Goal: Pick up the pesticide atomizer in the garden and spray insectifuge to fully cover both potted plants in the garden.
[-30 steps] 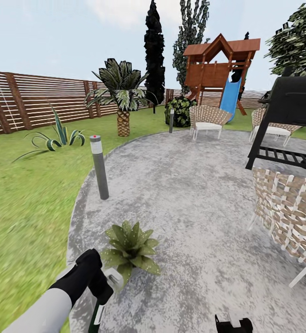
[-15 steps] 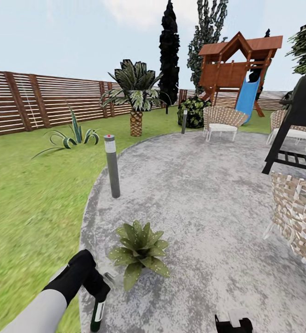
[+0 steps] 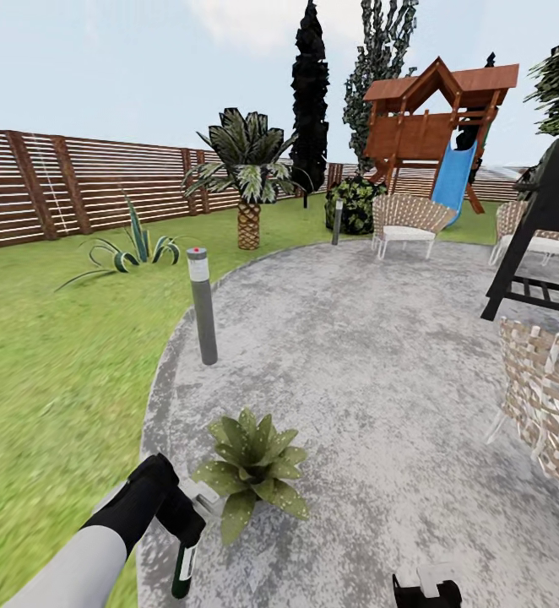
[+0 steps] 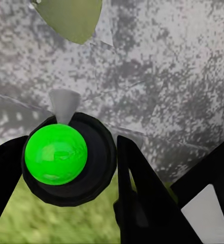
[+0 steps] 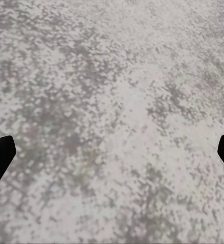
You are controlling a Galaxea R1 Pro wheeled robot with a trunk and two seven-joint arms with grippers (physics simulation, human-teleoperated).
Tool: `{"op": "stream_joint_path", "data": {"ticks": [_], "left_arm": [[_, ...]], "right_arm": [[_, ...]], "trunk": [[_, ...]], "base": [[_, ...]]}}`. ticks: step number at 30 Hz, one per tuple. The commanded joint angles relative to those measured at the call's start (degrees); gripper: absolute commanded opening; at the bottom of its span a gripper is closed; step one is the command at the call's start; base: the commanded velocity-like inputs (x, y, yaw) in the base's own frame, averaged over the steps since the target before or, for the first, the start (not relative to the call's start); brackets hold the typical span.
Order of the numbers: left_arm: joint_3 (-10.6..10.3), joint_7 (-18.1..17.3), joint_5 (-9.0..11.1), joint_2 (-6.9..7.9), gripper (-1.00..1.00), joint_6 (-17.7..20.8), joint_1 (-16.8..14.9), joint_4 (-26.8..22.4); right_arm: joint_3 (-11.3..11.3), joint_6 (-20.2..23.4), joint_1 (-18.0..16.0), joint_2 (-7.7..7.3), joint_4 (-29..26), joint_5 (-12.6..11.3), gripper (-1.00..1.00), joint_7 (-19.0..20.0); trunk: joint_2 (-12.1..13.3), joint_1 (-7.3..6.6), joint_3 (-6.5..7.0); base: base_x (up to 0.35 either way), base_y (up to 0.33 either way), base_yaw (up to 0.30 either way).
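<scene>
One potted plant (image 3: 254,473) on the patio (image 3: 381,371); left gripper (image 3: 187,523) clamps one pesticide atomizer (image 3: 183,572) (at plant's 8 o'clock); right gripper (image 5: 112,152) fingers spread.

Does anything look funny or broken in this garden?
Nothing looks broken or spilled. The only odd spot is the potted plant: it sits on the grey patio instead of the lawn. The left gripper holds the pesticide atomizer hanging downward right beside it.
</scene>
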Motion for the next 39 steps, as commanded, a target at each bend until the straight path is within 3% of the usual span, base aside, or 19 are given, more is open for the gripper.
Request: {"op": "stream_joint_path", "data": {"ticks": [1, 11, 16, 28, 33, 39], "left_arm": [[0.0, -0.4, -0.3, 0.01, -1.0, 0.4, 0.0, 0.0], [0.0, -0.8, 0.3, -1.06, -1.0, 0.5, -0.1, -1.5], [0.3, -0.8, 0.3, -1.05, -1.0, 0.7, -0.2, -4.4], [0.5, -0.6, 0.1, -0.52, -1.0, 0.7, 0.1, -4.5], [1.7, -0.3, -0.2, -0.52, -1.0, 0.5, 0.5, -3.8], [1.9, -0.1, -0.1, -0.34, -1.0, 0.3, 3.2, -2.6]], "right_arm": [[-0.4, -0.2, 0.0, 0.0, 0.1, 0.6, 1.0, -0.2], [-0.4, -0.2, 0.0, 0.0, 0.1, 0.6, 1.0, -0.2], [-0.4, -0.2, 0.0, 0.0, 0.1, 0.6, 1.0, -0.2], [-0.4, -0.2, 0.0, 0.0, 0.1, 0.6, 1.0, -0.2], [-0.4, -0.2, 0.0, 0.0, 0.1, 0.6, 1.0, -0.2], [-0.4, -0.2, 0.0, 0.0, 0.1, 0.6, 1.0, -0.2]], "trunk": [[0.0, -0.01, -0.05], [0.0, -0.01, -0.05], [0.0, -0.01, -0.05], [0.0, -0.01, -0.05], [0.0, -0.01, -0.05], [0.0, -0.01, -0.05]], "base": [[0.018, -0.007, 0.0], [0.001, -0.001, 0.0], [0.0, 0.0, 0.0], [-0.143, 0.0, 0.0], [-0.001, 0.0, 0.0], [0.0, 0.0, 0.0]]}}
